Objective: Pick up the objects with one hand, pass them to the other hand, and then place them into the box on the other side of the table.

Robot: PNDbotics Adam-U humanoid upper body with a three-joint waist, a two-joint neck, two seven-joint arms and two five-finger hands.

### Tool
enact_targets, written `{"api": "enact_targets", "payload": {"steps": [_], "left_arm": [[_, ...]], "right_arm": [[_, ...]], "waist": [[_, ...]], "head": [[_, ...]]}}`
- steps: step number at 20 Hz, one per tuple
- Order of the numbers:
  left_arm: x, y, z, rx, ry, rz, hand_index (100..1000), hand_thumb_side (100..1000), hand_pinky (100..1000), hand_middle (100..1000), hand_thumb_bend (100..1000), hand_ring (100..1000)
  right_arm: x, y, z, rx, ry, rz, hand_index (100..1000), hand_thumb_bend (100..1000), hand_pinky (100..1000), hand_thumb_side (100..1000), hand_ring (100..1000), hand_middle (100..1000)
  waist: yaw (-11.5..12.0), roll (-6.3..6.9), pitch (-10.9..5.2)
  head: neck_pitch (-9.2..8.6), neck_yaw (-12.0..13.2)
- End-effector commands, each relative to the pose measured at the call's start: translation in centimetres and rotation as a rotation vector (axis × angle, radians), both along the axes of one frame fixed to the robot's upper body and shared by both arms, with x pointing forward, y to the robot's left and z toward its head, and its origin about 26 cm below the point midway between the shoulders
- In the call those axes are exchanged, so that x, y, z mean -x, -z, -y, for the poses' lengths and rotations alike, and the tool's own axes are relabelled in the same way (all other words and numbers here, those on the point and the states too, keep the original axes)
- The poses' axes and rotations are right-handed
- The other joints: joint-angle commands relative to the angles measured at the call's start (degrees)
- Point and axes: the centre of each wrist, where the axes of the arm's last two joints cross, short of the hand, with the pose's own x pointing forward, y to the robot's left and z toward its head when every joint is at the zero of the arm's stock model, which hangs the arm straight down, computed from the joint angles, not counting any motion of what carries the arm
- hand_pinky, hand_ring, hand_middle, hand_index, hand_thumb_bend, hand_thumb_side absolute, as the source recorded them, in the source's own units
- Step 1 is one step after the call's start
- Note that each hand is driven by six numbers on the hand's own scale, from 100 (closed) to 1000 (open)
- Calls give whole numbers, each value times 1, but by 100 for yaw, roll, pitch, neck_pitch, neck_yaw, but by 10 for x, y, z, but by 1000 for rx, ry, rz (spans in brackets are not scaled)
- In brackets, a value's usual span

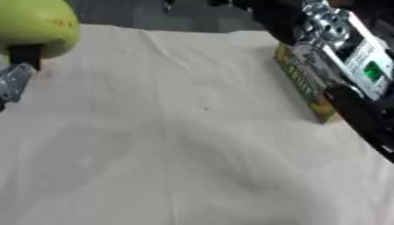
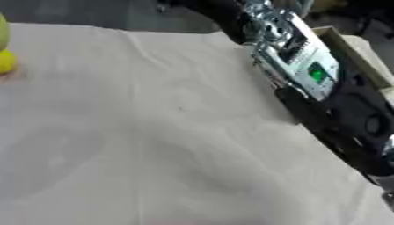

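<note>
A yellow-green fruit, oval and mango-like, sits at the far left of the cloth, raised off the surface, with a dark finger and silver part of the left hand directly below it. That suggests the hand is carrying the fruit from beneath, though only a sliver of the hand shows at the frame edge, and I cannot tell whether its fingers are curled round the fruit or merely propping it. To the right of the cloth stands the box, a green and yellow printed carton whose long side wall runs along the cloth's right edge; its open rim appears in the right eye view. The right arm reaches diagonally over that box, its silver housing and a small green panel facing up, and hides most of the box's opening. The right hand itself lies beyond the frame, so nothing can be said of its fingers. Judging by the layout, the fruit is well apart from the box, with the whole cloth between them, so the handover is probably not yet done.
</note>
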Motion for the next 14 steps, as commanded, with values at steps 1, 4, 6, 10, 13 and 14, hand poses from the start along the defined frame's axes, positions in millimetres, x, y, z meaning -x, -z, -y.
{"api": "enact_targets", "payload": {"steps": [1, 4, 6, 10, 13, 14], "left_arm": [[5, -7, 3, -24, 36, 54, 559, 189, 425, 520, 100, 518], [5, -4, 5, -39, 56, 54, 560, 189, 425, 520, 100, 518], [5, -3, 7, -43, 68, 57, 561, 187, 425, 520, 100, 518], [6, -1, 11, -58, 95, 72, 562, 162, 426, 522, 100, 520], [6, 2, 14, -77, 107, 62, 562, 187, 415, 519, 100, 516], [6, 3, 14, -83, 108, 53, 562, 191, 411, 518, 100, 514]], "right_arm": [[5, -6, -6, 44, -41, 18, 780, 100, 845, 628, 834, 764], [5, -3, -11, 77, -72, -11, 781, 100, 843, 635, 834, 764], [5, 0, -14, 88, -85, -25, 780, 100, 841, 635, 834, 764], [4, 3, -20, 109, -108, -54, 777, 100, 839, 601, 830, 762], [5, 3, -24, 126, -112, -56, 776, 100, 839, 601, 826, 759], [5, 2, -25, 128, -109, -49, 776, 100, 842, 596, 828, 761]], "waist": [[7, 42, -183], [7, 48, -186], [9, 55, -186], [13, 57, -190], [15, 56, -190], [16, 56, -189]], "head": [[-55, -118], [2, -138], [19, -100], [49, 64], [65, 193], [72, 234]]}}
